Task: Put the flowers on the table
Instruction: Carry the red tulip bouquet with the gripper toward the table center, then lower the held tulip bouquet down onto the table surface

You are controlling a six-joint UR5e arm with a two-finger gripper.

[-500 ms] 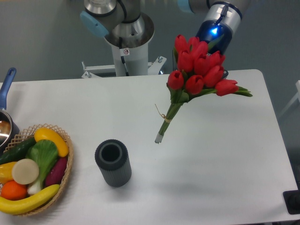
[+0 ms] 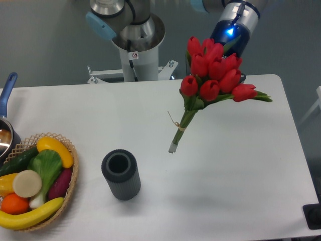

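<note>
A UR5e arm is holding the flowers [image 2: 213, 75] aloft over the table [image 2: 241, 165], toward two o'clock of the white top, blooms uppermost and the cut stem ends hanging down toward seven o'clock, clear of the surface. The gripper [image 2: 234, 68] is sitting behind the blooms, so its fingers are hidden; whether they are pinching the bunch cannot be told from this view, though the flowers hanging free in the air suggest a grip.

The task is looking only partly done: the bunch is in the air and nothing of it is touching the tabletop, so lowering and releasing are both left.

Counted: one bunch, roughly ten red tulips, tied with thin string; one dark ribbed vase [image 2: 121, 174] standing empty at seven o'clock; one wicker basket [image 2: 70, 188] of fruit and vegetables at eight o'clock; one blue-handled pot [image 2: 6, 113] at the nine o'clock edge.
</note>
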